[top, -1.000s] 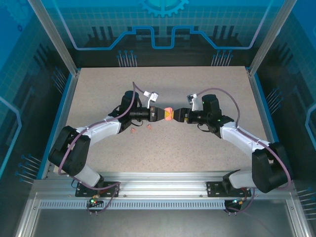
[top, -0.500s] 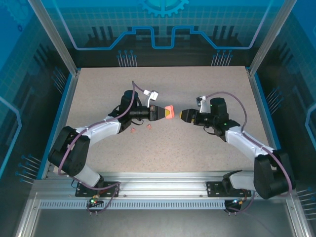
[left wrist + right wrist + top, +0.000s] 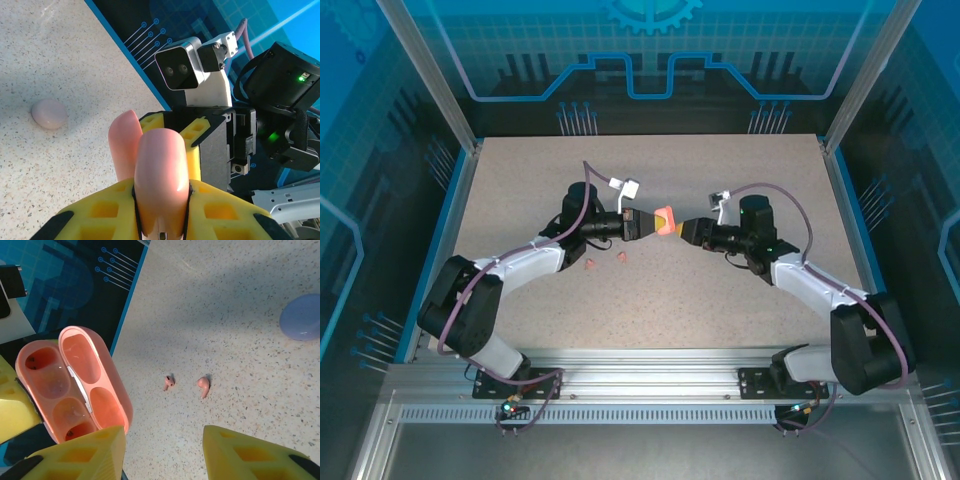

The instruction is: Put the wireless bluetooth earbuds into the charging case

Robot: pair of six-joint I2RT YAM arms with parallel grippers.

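The desk [image 3: 650, 180] is seen with nothing stowed yet. The coral case [image 3: 70, 385] is held off the desk with its lid swung open, grasped in the clenched left end effector [image 3: 652, 224], and both wells are seen to be empty. The earbuds [image 3: 168, 382] are found loose on the desk, below and just behind the left end effector and apart from the right one. The opening is judged done; both earbuds are yet to be picked up and seated. The left arm is stretched level toward the centre and is mirrored by the right arm. The right end effector [image 3: 690, 230] is released, its jaws apart with nothing between them, and is brought just beside the case's open side.
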